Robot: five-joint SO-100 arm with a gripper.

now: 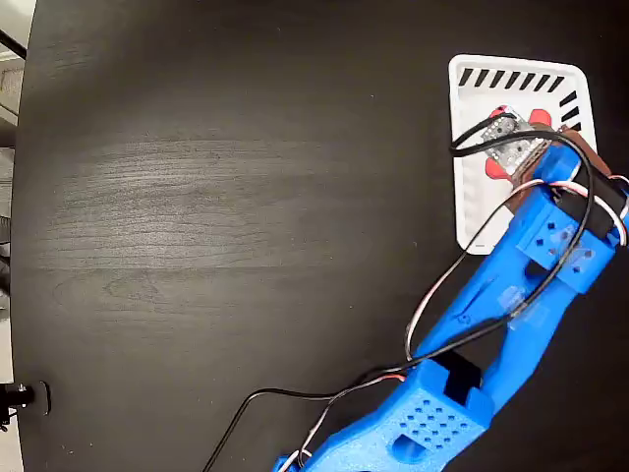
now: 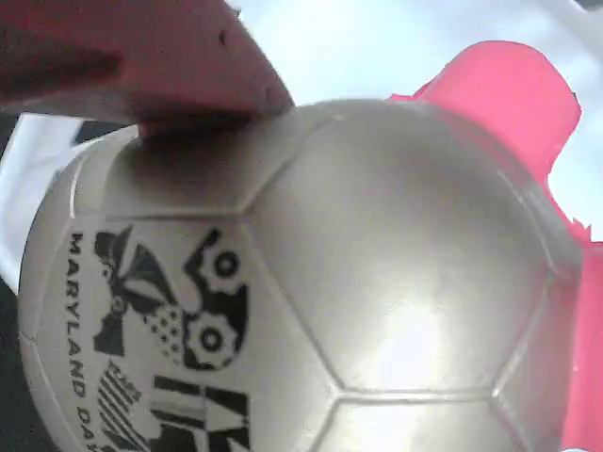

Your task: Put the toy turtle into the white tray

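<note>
Wrist view: toy turtle [image 2: 311, 282] fills frame, shell right under camera; pink finger [image 2: 141, 56] presses shell top edge, so hand looks clamped on turtle; red-pink head or leg [image 2: 509, 104] juts beyond, white behind

Fixed view: hand [image 1: 536, 157] over white tray [image 1: 470, 147]; turtle [image 1: 511, 143] within tray outline, touching floor or not – cannot tell

Judgement: turtle directly below hand, tray directly below turtle; next move turns on straight lowering and release, no sideways travel

Dark surface [image 1: 216, 197] beyond

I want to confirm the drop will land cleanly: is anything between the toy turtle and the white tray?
Nothing visible. The toy turtle is already over the white tray at the gripper, and the tray's bare floor shows no other object.
</note>
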